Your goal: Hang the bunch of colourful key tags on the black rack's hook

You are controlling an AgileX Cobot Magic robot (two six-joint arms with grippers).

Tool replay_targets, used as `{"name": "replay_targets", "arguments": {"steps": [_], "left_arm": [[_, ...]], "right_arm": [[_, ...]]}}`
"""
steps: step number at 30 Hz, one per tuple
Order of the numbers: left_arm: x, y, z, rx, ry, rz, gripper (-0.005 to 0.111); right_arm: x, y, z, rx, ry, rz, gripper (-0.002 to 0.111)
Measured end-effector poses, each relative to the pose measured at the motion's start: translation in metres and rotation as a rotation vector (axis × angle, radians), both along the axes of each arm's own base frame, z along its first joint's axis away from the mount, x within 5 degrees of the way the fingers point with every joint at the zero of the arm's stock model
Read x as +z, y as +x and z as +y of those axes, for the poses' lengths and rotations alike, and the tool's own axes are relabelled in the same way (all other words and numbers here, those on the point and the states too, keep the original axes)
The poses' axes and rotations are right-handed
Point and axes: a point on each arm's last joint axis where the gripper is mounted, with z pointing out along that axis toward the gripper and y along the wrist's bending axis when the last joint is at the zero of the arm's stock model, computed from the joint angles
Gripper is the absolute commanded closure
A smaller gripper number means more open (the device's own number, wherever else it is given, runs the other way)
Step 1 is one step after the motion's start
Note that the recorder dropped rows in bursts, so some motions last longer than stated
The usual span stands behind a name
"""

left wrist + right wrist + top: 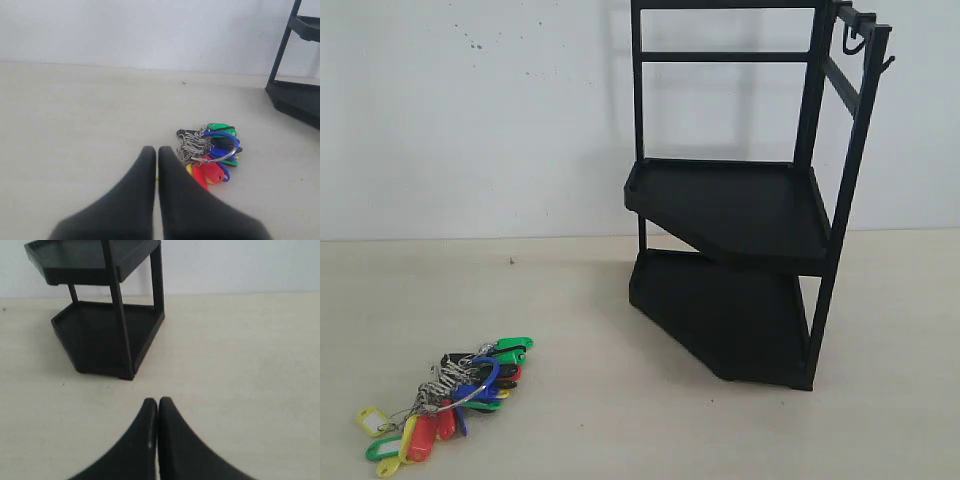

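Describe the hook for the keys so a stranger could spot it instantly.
Start at the tall black rack on the right of the exterior view and follow its outermost upright to the top. The hook is the small upturned prong sticking out from that upright; the curled J-shaped hook nearby hangs under the top rail instead.

You have one colourful key tag bunch (450,400) and one black rack (720,57). Count two tiers on it, upper tray (720,205) and lower tray (715,315), and two hooks: the upturned hook (888,66) and a curled hook (852,42). Two end effectors show: left end effector (157,152), right end effector (158,402).
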Motion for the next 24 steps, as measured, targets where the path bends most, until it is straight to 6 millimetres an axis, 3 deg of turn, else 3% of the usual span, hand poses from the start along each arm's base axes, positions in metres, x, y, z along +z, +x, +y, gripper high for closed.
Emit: {"name": "replay_targets", "arguments": {"steps": [9,16,19,24], "left_arm": [[0.0,0.0,0.0,0.0,0.0,0.0,0.102],[0.0,0.0,0.0,0.0,0.0,0.0,0.102],[0.0,0.0,0.0,0.0,0.0,0.0,0.102],[0.0,0.0,0.0,0.0,0.0,0.0,0.102]], "right_arm": [[0.035,0.002,-0.003,-0.029,0.007,-0.383,0.108],[0.049,-0.002,-0.004,-0.041,0.016,-0.543,0.108],[0.056,-0.005,-0.005,-0.044,0.1,-0.631,0.108],[0.086,-0.019,-0.004,0.017,0.278,-0.894,0.108]]}}
